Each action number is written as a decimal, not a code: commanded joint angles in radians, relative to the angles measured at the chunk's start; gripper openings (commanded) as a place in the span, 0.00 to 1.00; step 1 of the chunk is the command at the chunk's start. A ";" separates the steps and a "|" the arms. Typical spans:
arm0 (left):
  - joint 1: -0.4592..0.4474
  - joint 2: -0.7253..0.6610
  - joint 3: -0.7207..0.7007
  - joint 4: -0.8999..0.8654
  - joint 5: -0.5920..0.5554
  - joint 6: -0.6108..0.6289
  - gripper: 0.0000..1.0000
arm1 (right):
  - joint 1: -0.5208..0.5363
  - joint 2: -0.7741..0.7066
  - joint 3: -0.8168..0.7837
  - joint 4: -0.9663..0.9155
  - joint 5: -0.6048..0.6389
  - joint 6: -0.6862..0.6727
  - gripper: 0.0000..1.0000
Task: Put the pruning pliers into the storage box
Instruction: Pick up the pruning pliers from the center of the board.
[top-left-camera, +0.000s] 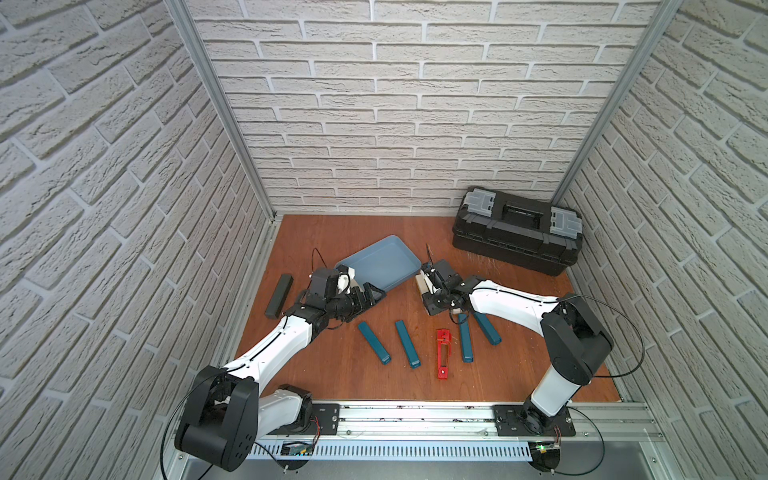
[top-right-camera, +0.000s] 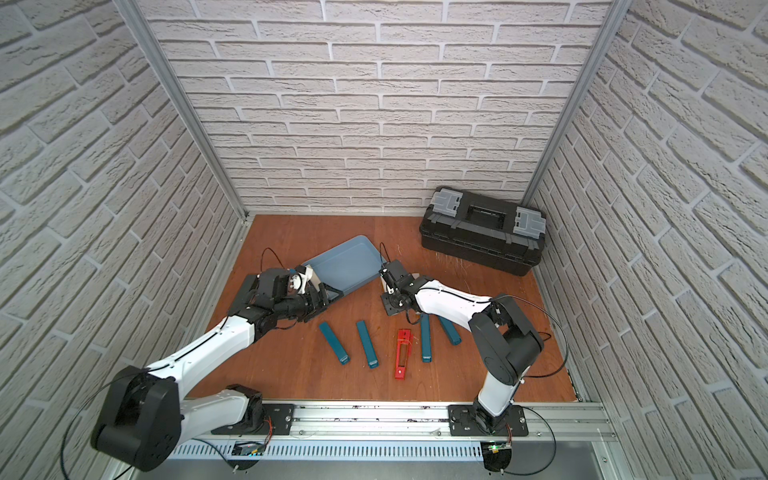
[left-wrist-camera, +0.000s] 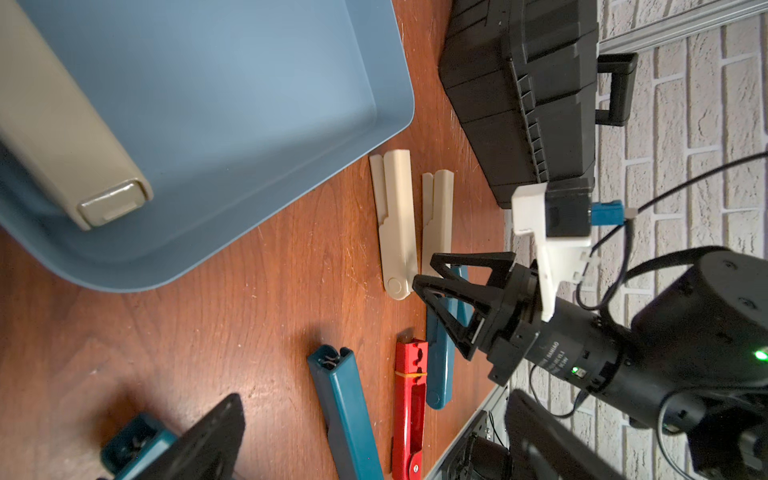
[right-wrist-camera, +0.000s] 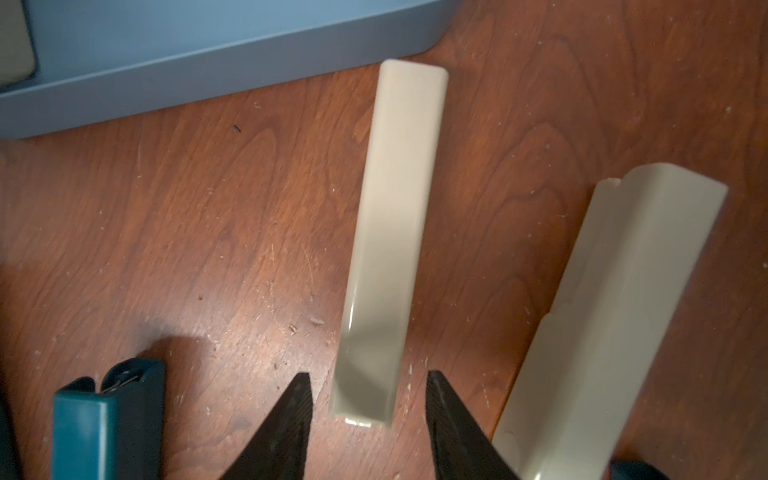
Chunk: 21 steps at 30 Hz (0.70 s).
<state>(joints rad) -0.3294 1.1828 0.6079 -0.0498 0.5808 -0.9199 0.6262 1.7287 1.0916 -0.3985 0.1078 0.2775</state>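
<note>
1. Count them with me: eight pruning pliers are in sight. That's three beige, four teal and one red.
2. Beige first. One beige piece (left-wrist-camera: 70, 137) lies in the storage box (top-left-camera: 386, 259), at the corner by your left arm. A second beige piece (right-wrist-camera: 390, 249) and a third beige piece (right-wrist-camera: 615, 332) lie side by side on the counter (top-left-camera: 353, 382), just outside the box's wall.
3. All the teal is on the counter. A first teal piece (top-left-camera: 374, 343) and a second teal piece (top-left-camera: 407, 344) lie apart. A third teal piece (top-left-camera: 465, 338) and a fourth teal piece (top-left-camera: 487, 328) have their far ends hidden under your right arm.
4. The red pliers (top-left-camera: 443, 353) lie between the second and third teal.
5. There is also one black toolbox (top-left-camera: 515, 237) at the back corner and one dark grey bar (top-left-camera: 279, 296) by the left wall.
6. Your left claw (left-wrist-camera: 374, 397) is spread wide and holds nothing, over the box's near corner.
7. Your right claw (right-wrist-camera: 368, 376) is half spread. Its jaws straddle the near end of the second beige piece, with a gap on each side.
8. For writing, the right wrist motor (left-wrist-camera: 552, 353) reads "DAMIAO". The smaller print beside it is illegible.
</note>
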 joint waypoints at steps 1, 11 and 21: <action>-0.005 0.007 0.015 0.019 -0.007 0.008 0.98 | 0.002 0.018 0.008 0.030 -0.007 0.013 0.47; -0.007 0.014 0.025 0.015 -0.004 0.015 0.98 | 0.000 0.057 -0.001 0.052 -0.003 0.011 0.47; -0.009 0.021 0.036 0.006 -0.007 0.026 0.98 | -0.005 0.120 0.038 0.048 -0.013 0.013 0.37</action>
<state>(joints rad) -0.3309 1.1954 0.6163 -0.0528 0.5804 -0.9146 0.6250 1.8416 1.1023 -0.3630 0.1051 0.2806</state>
